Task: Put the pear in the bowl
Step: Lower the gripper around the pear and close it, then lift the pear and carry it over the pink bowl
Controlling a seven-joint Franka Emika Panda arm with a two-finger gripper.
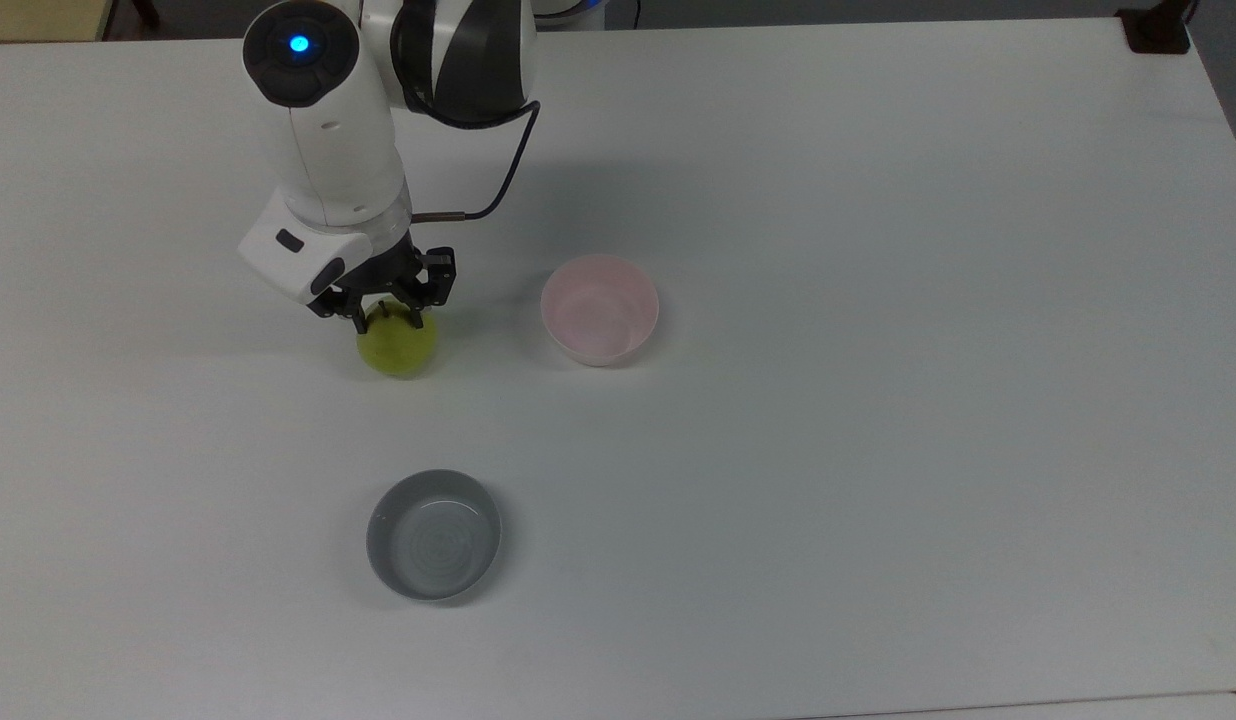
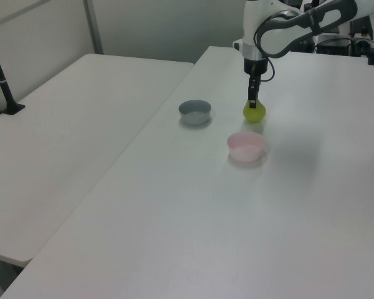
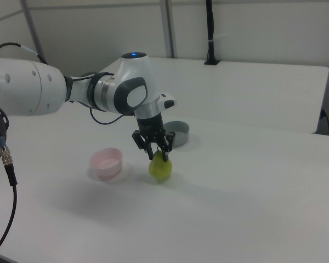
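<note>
Tool [image 1: 388,322] clenched on the pear [image 1: 398,345], lift underway, next it needs carrying over the bowl [image 1: 599,308].

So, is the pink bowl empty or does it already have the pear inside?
Empty. The pink bowl shows only its bare inside; the pear is outside it, at the top view's left, under the gripper.
</note>
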